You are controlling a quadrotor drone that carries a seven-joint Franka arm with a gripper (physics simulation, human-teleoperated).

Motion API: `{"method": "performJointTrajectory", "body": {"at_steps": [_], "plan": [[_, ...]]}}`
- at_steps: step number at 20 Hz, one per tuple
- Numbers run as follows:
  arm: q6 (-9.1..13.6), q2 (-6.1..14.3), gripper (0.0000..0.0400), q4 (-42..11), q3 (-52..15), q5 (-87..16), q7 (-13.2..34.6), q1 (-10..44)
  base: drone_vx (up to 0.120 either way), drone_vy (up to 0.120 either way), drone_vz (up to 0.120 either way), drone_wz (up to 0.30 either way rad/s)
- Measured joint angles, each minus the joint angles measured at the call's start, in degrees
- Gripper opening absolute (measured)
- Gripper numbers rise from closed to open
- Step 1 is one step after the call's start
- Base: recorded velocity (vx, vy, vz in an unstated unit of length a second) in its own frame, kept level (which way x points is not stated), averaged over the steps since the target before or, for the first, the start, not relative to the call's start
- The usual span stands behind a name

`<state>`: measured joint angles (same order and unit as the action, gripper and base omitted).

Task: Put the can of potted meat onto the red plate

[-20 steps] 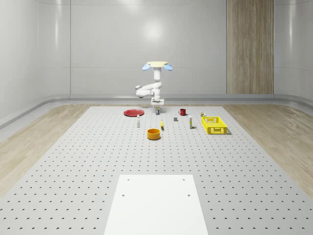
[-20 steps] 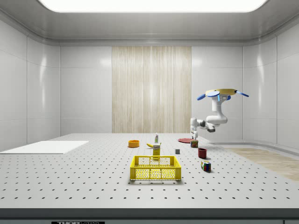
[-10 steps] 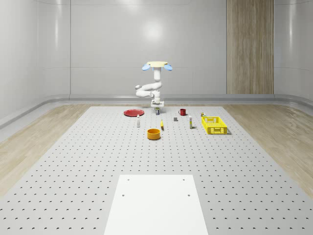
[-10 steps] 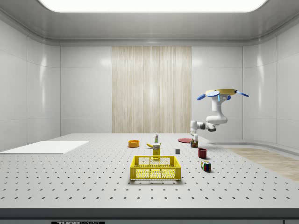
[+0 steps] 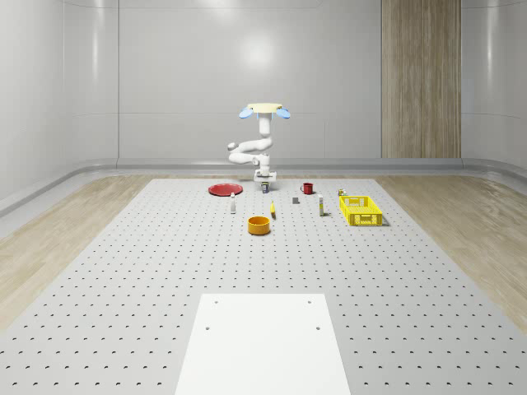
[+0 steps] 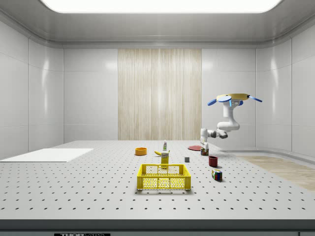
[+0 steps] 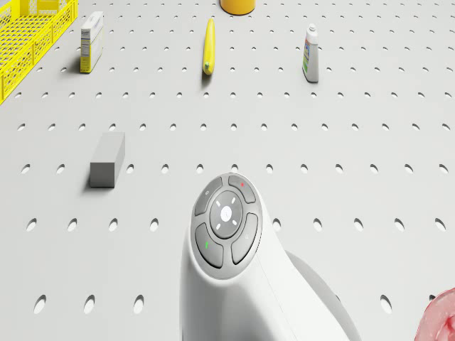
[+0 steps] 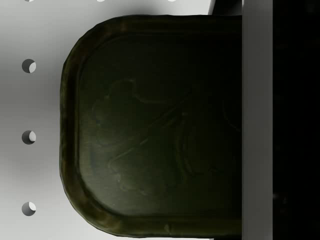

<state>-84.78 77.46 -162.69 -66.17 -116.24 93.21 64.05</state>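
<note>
The potted meat can stands on the perforated floor between the red plate and a red mug. My drone hovers above it, with the arm bent downward. The gripper sits right on top of the can. In the side view the gripper meets the can, and the red plate lies just beyond it. The can's dark lid is very close in the wrist view. A red edge of the plate peeks in beside the arm in the drone view.
Nearby on the floor are a grey block, a banana, a small bottle, a carton, an orange bowl and a yellow basket. A coloured cube lies near the mug. A white sheet covers the near floor.
The gripper has come down onto the can while the arm's elbow rose. The drone has held its place and the can has not moved.
</note>
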Motion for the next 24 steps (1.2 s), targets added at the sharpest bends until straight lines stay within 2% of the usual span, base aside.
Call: {"method": "performJointTrajectory", "body": {"at_steps": [5, 9, 13, 21, 24], "plan": [[-0.3, 0.4, 0.0279, 0.0, -0.1, 0.1, 0.1, 0.2, 0.000, 0.000, 0.000, 0.000], [0.5, 0.4, 0.0282, -0.6, -2.2, 2.1, 0.4, 0.2, 0.000, 0.000, 0.000, 0.000], [1.7, 0.4, 0.0282, -1.3, -5.3, 5.0, 1.0, 0.4, 0.000, 0.000, 0.110, 0.000], [2.0, 0.9, 0.0281, -1.8, -8.2, 8.0, 1.7, 0.8, 0.000, -0.115, 0.120, 0.000], [1.8, 1.3, 0.0281, -1.8, -8.6, 8.4, 1.8, 0.9, 0.000, -0.120, 0.000, 0.000]]}}
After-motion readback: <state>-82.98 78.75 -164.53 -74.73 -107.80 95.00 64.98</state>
